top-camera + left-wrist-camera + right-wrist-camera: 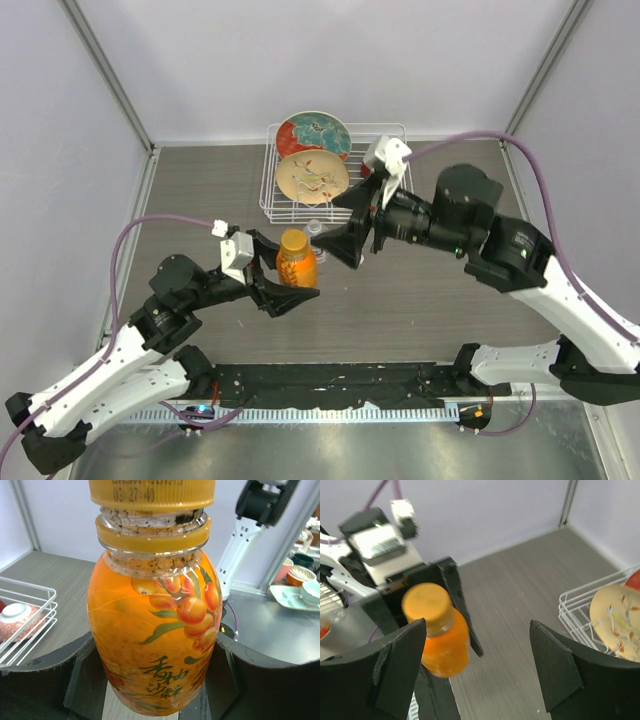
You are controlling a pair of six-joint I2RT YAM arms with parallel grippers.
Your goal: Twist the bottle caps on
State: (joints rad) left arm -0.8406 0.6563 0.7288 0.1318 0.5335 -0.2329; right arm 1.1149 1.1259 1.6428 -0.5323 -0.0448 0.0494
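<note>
My left gripper (294, 271) is shut on the squat orange bottle (297, 264), holding it upright above the table. In the left wrist view the bottle (155, 630) fills the frame between the two black fingers (45, 672). The orange cap (151, 492) sits on its neck, with some thread showing below it. My right gripper (336, 232) hangs just right of the bottle, open and empty. In the right wrist view its jaws (477, 665) stand wide apart. The bottle (445, 647) and its cap (426, 605) lie beyond the left finger (395, 665), not between the fingers.
A white wire dish rack (275, 190) holding two patterned plates (312, 175) stands at the back, close behind the right gripper. A small clear thing (314, 228) shows between the bottle and the right gripper, mostly hidden. A red-and-white bowl (17, 620) lies in the rack.
</note>
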